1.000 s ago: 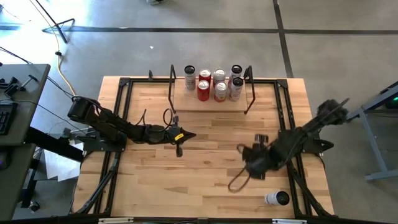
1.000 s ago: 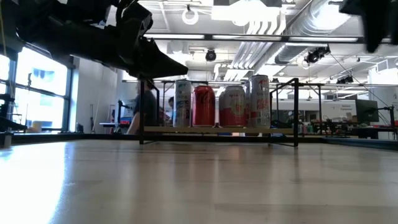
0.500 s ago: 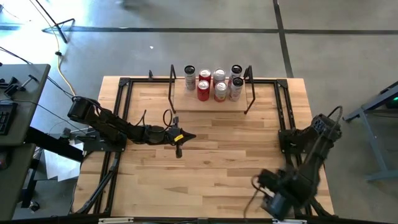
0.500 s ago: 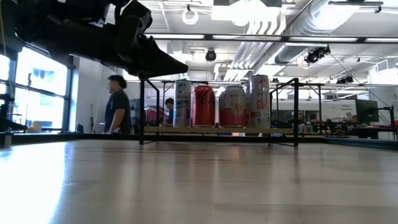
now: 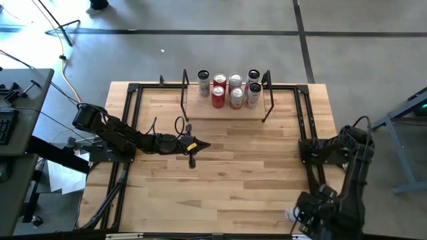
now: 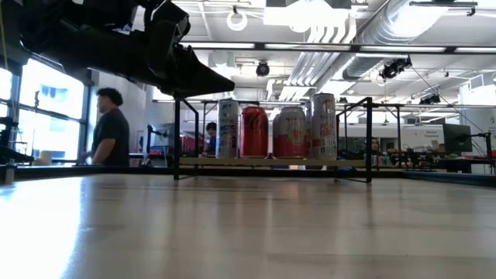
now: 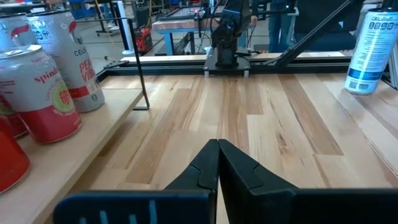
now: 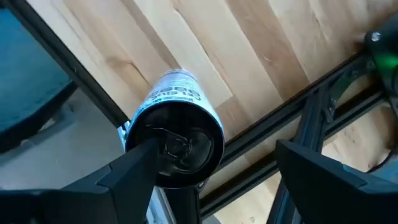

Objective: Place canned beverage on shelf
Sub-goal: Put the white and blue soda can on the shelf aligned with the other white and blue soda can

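Note:
A white and blue canned beverage (image 8: 177, 124) stands upright at the table's near right corner, also seen as a can (image 7: 373, 50) and a can (image 5: 291, 215). My right gripper (image 8: 216, 152) hangs open above it, pointing down. Its fingers stand on either side of the can's top, one finger (image 8: 134, 168) close beside it. The shelf (image 5: 227, 110) at the far edge carries several upright cans (image 5: 227, 90). My left gripper (image 7: 217, 146) is shut, holds nothing, and hovers left of the table's middle (image 5: 202, 145).
Black rails (image 5: 308, 133) run along the table's sides, one right beside the can (image 8: 261, 134). The shelf's black end frames (image 5: 267, 100) stand at the far edge. A person (image 6: 108, 128) stands in the room behind the table.
My right gripper has swung from the table's right middle toward the near right corner, rolling as it went, and now hangs over the standing can. The can and the shelf's cans have stayed put. A person in the background has walked to the left.

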Controlling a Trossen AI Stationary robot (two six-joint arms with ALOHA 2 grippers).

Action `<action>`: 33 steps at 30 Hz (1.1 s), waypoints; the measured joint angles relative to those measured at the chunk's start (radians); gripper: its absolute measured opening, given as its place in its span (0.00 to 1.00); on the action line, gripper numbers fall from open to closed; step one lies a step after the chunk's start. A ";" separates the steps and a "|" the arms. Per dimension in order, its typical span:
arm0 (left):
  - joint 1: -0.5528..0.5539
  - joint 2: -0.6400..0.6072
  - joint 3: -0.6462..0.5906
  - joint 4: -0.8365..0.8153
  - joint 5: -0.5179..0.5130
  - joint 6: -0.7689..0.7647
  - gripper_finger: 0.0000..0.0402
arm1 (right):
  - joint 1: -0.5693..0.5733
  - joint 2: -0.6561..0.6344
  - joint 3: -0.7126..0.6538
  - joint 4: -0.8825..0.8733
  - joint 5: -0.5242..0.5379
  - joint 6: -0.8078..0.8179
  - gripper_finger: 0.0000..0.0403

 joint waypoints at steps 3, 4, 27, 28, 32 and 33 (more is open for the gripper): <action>0.007 0.000 0.000 -0.003 0.000 0.000 0.00 | 0.032 0.003 0.012 -0.018 0.030 0.039 0.76; 0.007 0.000 0.000 -0.004 0.000 0.000 0.00 | 0.038 0.003 0.014 -0.029 0.035 0.044 0.76; 0.005 0.000 0.001 -0.048 0.000 -0.019 0.00 | -0.020 -0.106 0.016 0.027 0.005 0.246 0.76; 0.005 0.000 0.001 -0.049 0.000 -0.019 0.00 | -0.022 -0.111 0.016 0.036 0.003 0.303 0.76; 0.005 0.000 0.001 -0.051 0.000 -0.019 0.00 | -0.022 -0.104 0.016 0.054 -0.016 0.457 0.76; 0.004 0.000 0.001 -0.051 0.000 -0.019 0.00 | -0.022 -0.097 0.016 0.055 -0.023 0.478 0.76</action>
